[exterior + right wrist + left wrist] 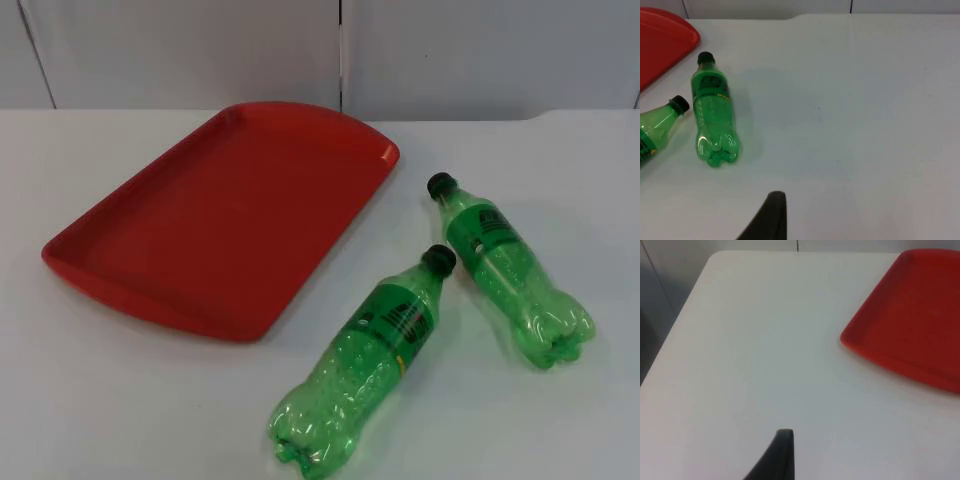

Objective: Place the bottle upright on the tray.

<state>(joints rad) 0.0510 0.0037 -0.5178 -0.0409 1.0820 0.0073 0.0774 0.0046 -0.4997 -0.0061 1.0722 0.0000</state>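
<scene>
An empty red tray (220,215) lies slantwise on the white table, left of centre. Two green plastic bottles with dark caps lie on their sides to its right. The nearer bottle (365,365) has its cap close to the side of the farther bottle (505,270). From the right wrist I see the farther bottle (714,117) whole, the neck end of the nearer bottle (657,127) and a corner of the tray (662,42). My right gripper (771,215) hovers over bare table, well apart from both bottles. My left gripper (782,455) waits above bare table beside the tray (910,320).
The grey partition wall (340,50) closes the table at the back, just behind the tray's far corner. The table's rounded corner and side edge (685,310) are in the left wrist view. White table (130,400) lies bare in front of the tray.
</scene>
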